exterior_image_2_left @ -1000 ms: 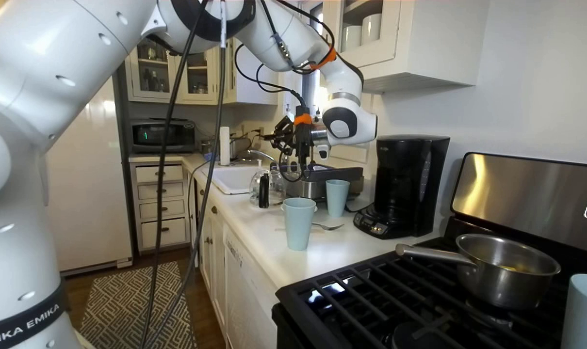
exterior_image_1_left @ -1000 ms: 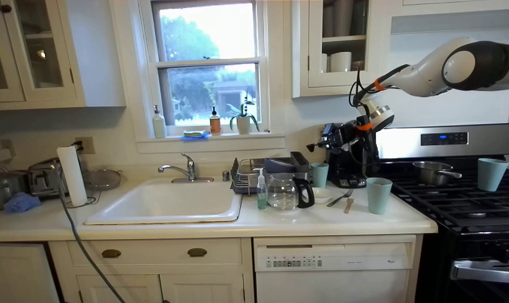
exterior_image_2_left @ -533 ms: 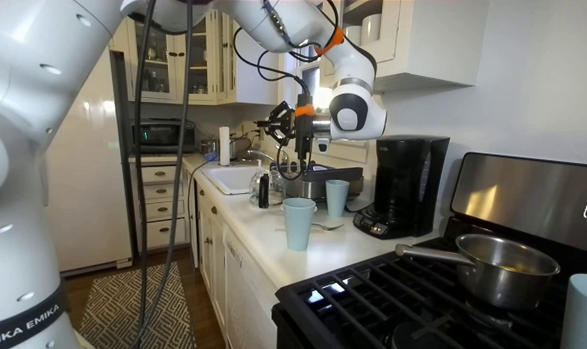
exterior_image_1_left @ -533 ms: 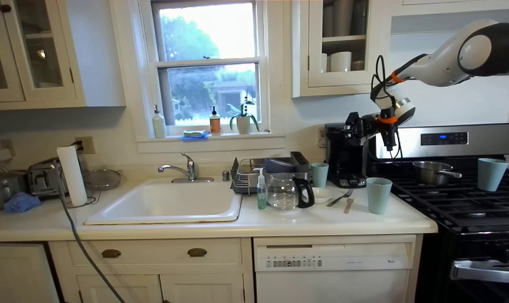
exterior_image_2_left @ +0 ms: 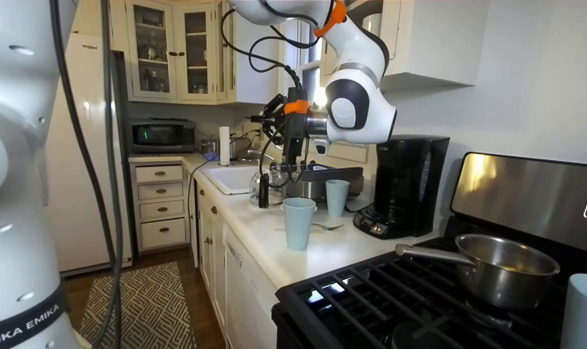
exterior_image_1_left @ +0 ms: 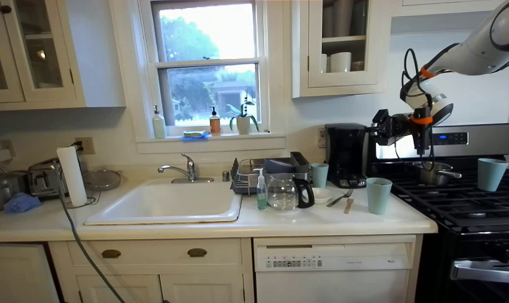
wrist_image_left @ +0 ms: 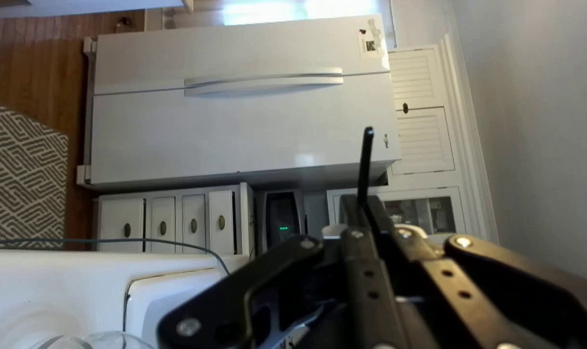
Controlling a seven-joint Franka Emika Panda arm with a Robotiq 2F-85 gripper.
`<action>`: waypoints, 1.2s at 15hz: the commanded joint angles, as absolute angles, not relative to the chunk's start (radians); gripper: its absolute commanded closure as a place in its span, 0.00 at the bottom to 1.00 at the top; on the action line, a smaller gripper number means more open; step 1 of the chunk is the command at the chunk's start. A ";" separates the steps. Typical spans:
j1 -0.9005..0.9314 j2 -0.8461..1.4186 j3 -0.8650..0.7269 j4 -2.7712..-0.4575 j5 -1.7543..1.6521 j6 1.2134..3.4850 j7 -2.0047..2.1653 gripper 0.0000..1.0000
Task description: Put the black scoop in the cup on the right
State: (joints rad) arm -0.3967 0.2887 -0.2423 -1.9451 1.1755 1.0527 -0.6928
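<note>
My gripper (wrist_image_left: 366, 203) is shut on the black scoop (wrist_image_left: 366, 165), which sticks out thin and dark beyond the fingertips in the wrist view. Its bowl end cannot be told clearly. In an exterior view the gripper (exterior_image_1_left: 373, 128) points sideways in front of the black coffee maker, high above the counter. Three pale blue-green cups stand upright: one on the counter's right end (exterior_image_1_left: 379, 195), one by the dish rack (exterior_image_1_left: 319, 174), one on the stove (exterior_image_1_left: 492, 174). The gripper is apart from all of them. The counter-end cup also shows below the gripper in an exterior view (exterior_image_2_left: 299, 225).
The coffee maker (exterior_image_1_left: 346, 155) stands at the back. A steel saucepan (exterior_image_2_left: 507, 271) sits on the black stove (exterior_image_2_left: 351, 310). A glass carafe (exterior_image_1_left: 283, 193), a fork (exterior_image_1_left: 340, 198) and a small wooden stick (exterior_image_1_left: 348, 206) lie left of the counter-end cup. A wall cabinet (exterior_image_1_left: 338, 86) hangs above.
The arm has moved right and a little up, away from the sink and toward the stove, carrying the scoop. The gripper has turned closer to level. The cups have not moved.
</note>
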 commanded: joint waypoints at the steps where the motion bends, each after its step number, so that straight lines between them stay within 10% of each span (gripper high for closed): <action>1: -0.379 0.148 -0.300 -2.130 1.159 1.142 -0.729 0.99; 18: -0.386 0.063 -0.359 -2.295 1.158 1.489 -0.722 0.96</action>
State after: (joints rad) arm -0.3923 0.0614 -0.3518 -2.2970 1.1588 1.4914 -0.7218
